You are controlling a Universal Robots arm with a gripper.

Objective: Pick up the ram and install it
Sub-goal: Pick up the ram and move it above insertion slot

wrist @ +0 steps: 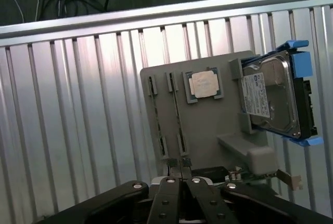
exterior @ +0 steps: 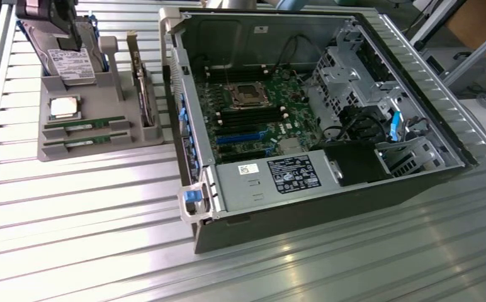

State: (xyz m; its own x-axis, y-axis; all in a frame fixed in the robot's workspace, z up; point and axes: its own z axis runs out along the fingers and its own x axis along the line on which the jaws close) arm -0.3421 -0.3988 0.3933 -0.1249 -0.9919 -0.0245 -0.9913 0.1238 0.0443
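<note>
From the exterior view, a grey tray (exterior: 58, 153) sits on the ribbed metal table (exterior: 75, 214), on the exterior view's left. Each part has its own slot in the tray, so nothing slides about and each one is easy to grab. Two ram sticks lie there side by side, the nearer ram (exterior: 86, 139) and its twin (exterior: 87, 124), both on edge in their grooves. Next to them is a square silver chip (exterior: 65, 107), and a big hard drive (exterior: 62, 60) stands at the far end. Just beside the tray, the computer box (exterior: 172, 69) lies on its side with the lid off, so the green board (exterior: 264, 135) faces up. That way the long black slots (exterior: 247, 117) can be reached from above. No ram is in the box yet.

In the wrist view, the gripper (wrist: 181, 174) hangs over the tray (wrist: 156, 130), close to the end of the ram (wrist: 176, 112). Its two fingers are pressed together and pinch nothing. The silver chip (wrist: 204, 85) and the hard drive (wrist: 270, 96) sit further along the tray.
</note>
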